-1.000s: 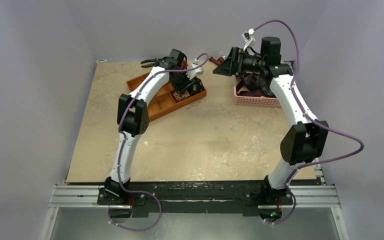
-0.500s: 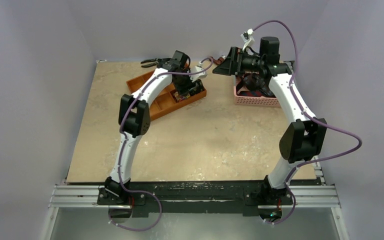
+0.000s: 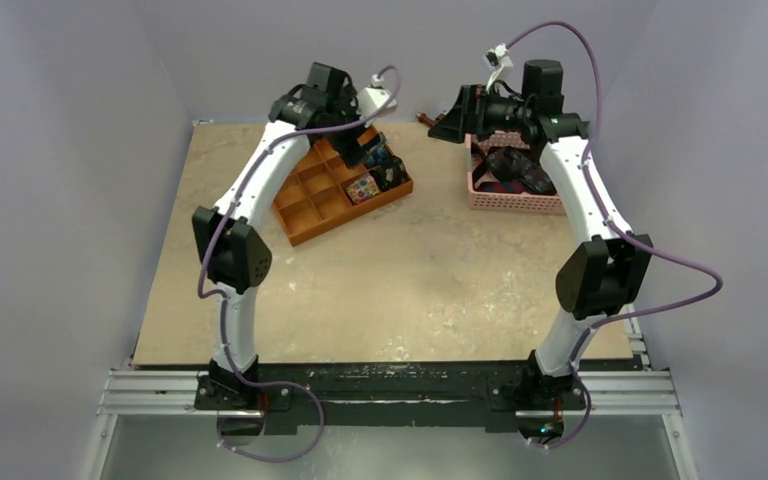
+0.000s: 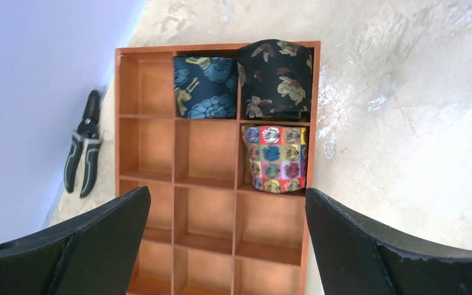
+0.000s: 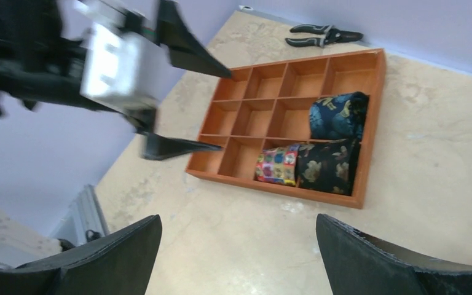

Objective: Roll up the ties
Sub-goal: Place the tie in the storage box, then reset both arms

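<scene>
Three rolled ties sit in compartments along one side of the orange tray [image 4: 160,153]: a blue floral tie [image 4: 204,86], a black floral tie [image 4: 276,78] and a bright multicoloured tie [image 4: 275,159]. My left gripper [image 4: 227,196] hangs open above the tray with nothing between its fingers. My right gripper [image 5: 238,221] is open and empty too, held high over bare table between the tray and a pink basket [image 3: 516,203]. More dark ties [image 3: 512,170] lie loose in that basket. The right wrist view also shows the tray [image 5: 270,186] and the left gripper's spread fingers [image 5: 175,146].
Black-handled pliers [image 4: 83,147] lie on the table beyond the tray, near the back wall. The tray's other compartments [image 4: 206,147] hold nothing. Purple cables loop off both arms. The table's near half [image 3: 400,290] is bare marbled surface.
My left gripper has opened and lifted up and away from the tray, leaving the multicoloured tie in its compartment. The left arm rose. The right arm has barely moved.
</scene>
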`<state>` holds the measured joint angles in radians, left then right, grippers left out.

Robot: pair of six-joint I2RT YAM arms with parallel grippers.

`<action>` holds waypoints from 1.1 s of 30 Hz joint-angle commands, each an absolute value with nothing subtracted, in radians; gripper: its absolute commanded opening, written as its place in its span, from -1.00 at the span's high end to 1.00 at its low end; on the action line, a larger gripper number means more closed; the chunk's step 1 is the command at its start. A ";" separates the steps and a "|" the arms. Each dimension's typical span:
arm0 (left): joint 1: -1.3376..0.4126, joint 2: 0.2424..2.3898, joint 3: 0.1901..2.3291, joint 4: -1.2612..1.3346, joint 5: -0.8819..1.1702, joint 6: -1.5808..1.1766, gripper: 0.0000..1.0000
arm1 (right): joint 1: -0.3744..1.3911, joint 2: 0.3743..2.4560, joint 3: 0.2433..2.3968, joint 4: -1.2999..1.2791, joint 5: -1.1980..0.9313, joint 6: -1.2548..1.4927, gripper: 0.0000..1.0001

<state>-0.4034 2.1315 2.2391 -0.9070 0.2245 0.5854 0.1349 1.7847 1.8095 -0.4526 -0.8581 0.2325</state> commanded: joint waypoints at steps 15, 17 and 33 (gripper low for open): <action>-0.154 1.713 1.962 -0.977 0.289 0.211 -1.00 | 0.118 1.805 1.901 -0.612 -0.494 -0.239 -0.97; -0.131 1.680 1.872 -0.990 0.291 0.203 -1.00 | 0.117 1.806 1.870 -0.634 -0.481 -0.256 -0.97; -0.081 1.514 1.406 -0.907 0.240 0.059 -1.00 | 0.090 1.585 1.260 -0.562 -0.333 -0.278 -0.97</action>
<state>-0.0853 1.5715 1.4410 -0.9493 0.2527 0.1139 0.0940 1.6882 1.3148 -0.6151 -0.3725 -0.2531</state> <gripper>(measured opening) 0.998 0.983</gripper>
